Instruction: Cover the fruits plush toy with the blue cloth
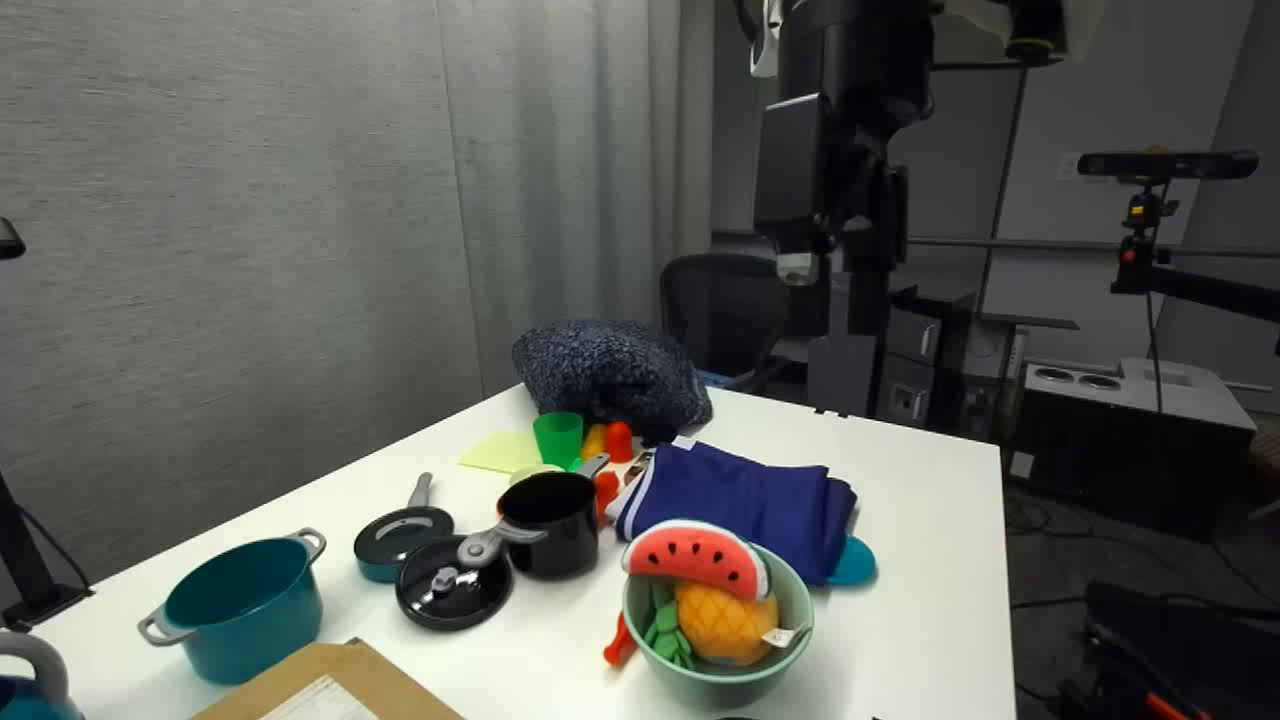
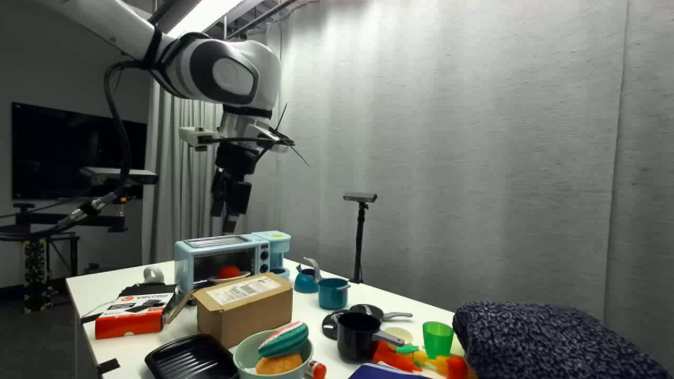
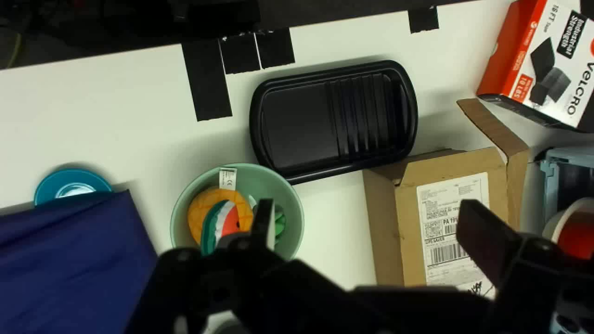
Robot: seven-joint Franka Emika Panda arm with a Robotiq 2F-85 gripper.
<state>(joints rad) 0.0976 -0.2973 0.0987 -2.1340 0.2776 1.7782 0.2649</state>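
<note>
The fruit plush toys, a watermelon slice (image 1: 697,557) and a pineapple (image 1: 725,622), lie uncovered in a pale green bowl (image 1: 705,690). The watermelon (image 3: 217,227) and pineapple (image 3: 204,204) also show in the wrist view. The royal-blue cloth (image 1: 745,500) lies folded and rumpled on the table beside the bowl. It fills the lower left of the wrist view (image 3: 69,264); only a corner shows in an exterior view (image 2: 387,371). My gripper (image 3: 366,204) is open and empty, high above the table. In the wrist view its fingers lie over the bowl's edge and the cardboard box.
A cardboard box (image 2: 245,310) and a black tray (image 3: 297,130) stand near the bowl. A black pot (image 1: 550,525), teal pot (image 1: 245,610) and navy bumpy mound (image 1: 610,370) stand on the table. A teal disc (image 1: 853,562) pokes out from under the cloth. A toaster oven (image 2: 224,263) stands behind the box.
</note>
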